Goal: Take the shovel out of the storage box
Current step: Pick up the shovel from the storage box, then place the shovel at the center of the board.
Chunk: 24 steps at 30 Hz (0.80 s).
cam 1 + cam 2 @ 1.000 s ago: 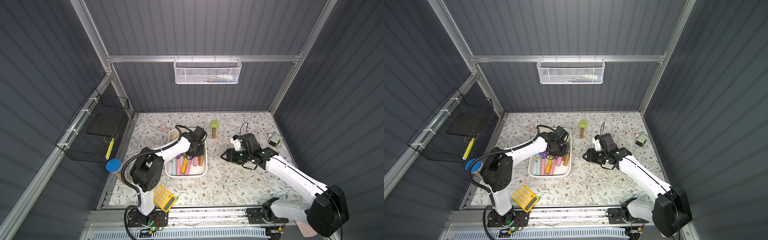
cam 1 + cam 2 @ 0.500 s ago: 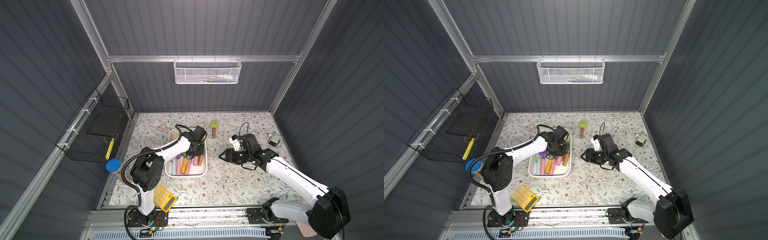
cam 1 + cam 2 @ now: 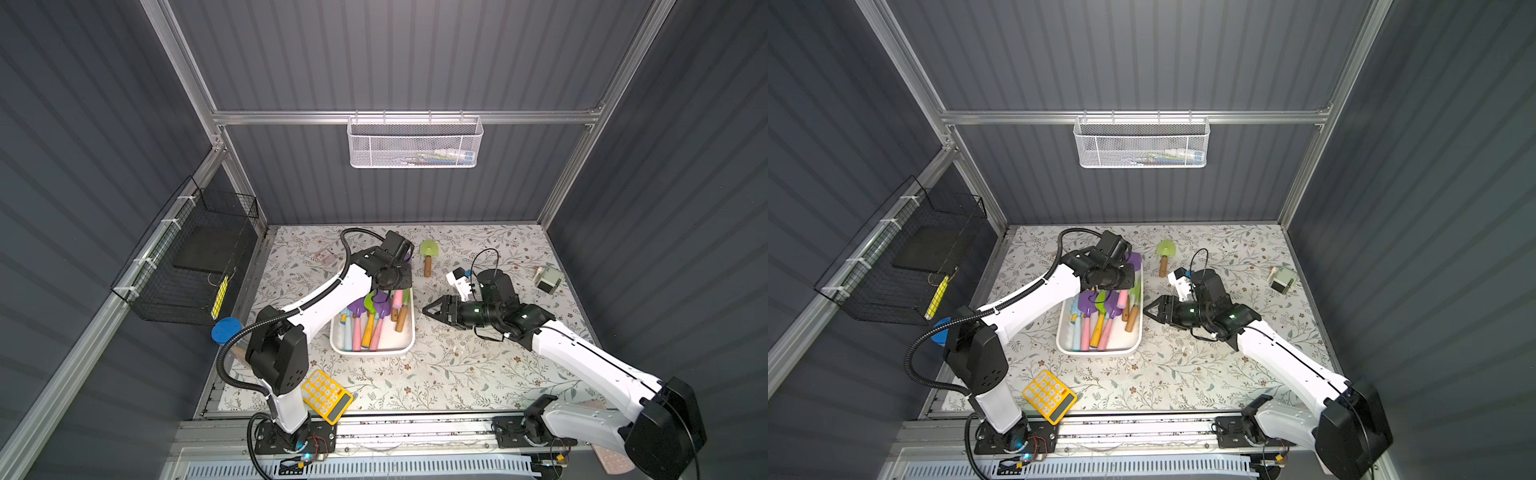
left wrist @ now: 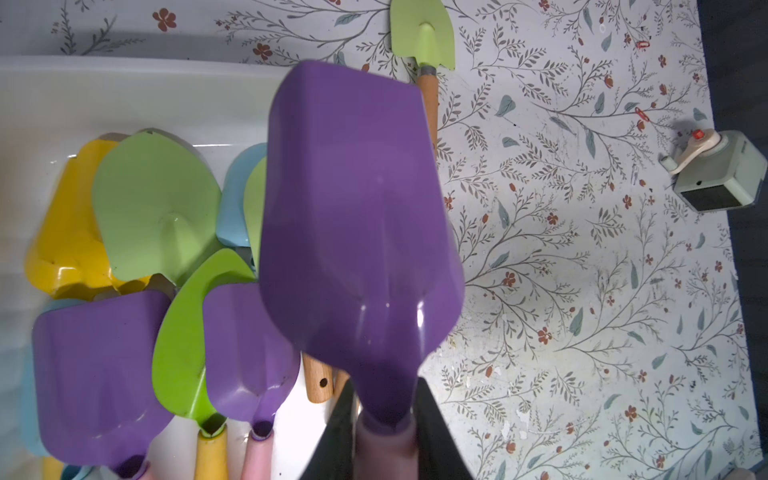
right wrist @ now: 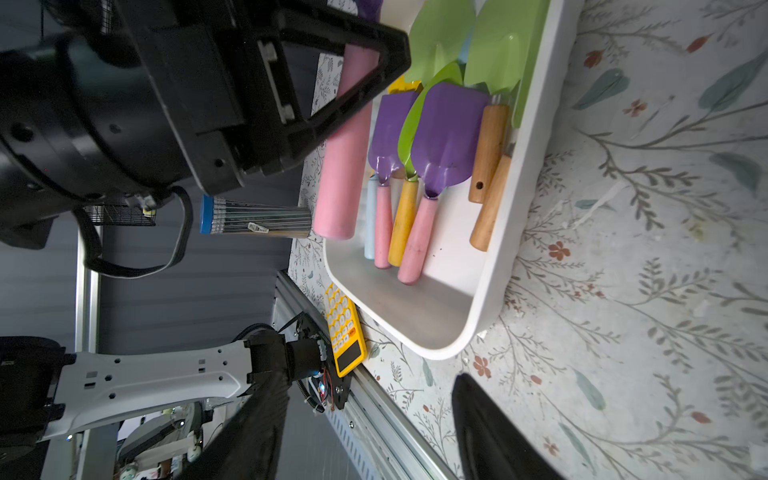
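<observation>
Floral bench (image 3: 457,374): left jaws clamp a purple shovel (image 4: 357,216) raised over the storage box (image 3: 374,350); setting it outside remains. Right jaws, three o'clock, stand apart.

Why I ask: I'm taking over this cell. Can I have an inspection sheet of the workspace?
Surface: floral mat, scuffed in places.
Job's things: purple shovel held above storage box; more shovels inside; green shovel lies on the mat beyond it.
Clutter: yellow calculator, pencil tube, sharpener, pink card.
Grippers: left gripper, jaws shut on the purple shovel's handle; right gripper, jaws open, empty, beside the box.
Cables: black hose along left arm; thin cable looped above right wrist.
Surroundings: white mesh basket on back rail; black wire basket on side wall.
</observation>
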{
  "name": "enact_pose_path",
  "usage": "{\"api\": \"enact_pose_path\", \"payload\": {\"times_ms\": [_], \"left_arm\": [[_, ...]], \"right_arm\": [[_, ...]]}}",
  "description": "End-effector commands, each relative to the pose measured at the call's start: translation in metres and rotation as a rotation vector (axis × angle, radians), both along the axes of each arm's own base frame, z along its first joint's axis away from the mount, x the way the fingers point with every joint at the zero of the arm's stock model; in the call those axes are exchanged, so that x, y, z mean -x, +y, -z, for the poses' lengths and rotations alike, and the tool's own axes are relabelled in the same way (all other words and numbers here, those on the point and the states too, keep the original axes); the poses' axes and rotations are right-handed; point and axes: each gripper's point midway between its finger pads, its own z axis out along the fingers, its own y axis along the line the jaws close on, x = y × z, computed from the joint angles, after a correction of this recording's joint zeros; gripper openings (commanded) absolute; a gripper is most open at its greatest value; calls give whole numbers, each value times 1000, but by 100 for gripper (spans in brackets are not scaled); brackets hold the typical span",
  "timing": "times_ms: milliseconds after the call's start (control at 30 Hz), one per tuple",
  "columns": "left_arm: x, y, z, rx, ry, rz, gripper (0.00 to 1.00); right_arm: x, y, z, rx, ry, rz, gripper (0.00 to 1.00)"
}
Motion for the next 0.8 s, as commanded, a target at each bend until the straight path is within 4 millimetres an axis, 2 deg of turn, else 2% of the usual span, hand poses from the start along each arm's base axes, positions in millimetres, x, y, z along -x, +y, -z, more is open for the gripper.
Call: {"api": "enact_pose_path", "payload": {"times_ms": [0, 200, 400, 567, 767], "left_arm": [[-1, -9, -18, 83, -20, -21, 0], [2, -11, -24, 128, -14, -36, 0], [5, -11, -25, 153, -7, -48, 0], [5, -12, -26, 161, -8, -49, 0], [7, -14, -28, 174, 1, -43, 0]], "right_arm": [[-15, 13, -10, -74, -13, 24, 68], [-32, 34, -4, -114, 19, 19, 68], [-41, 55, -15, -159, -3, -15, 66], [-47, 60, -18, -177, -9, -11, 64], [-52, 68, -4, -170, 9, -27, 57]]}}
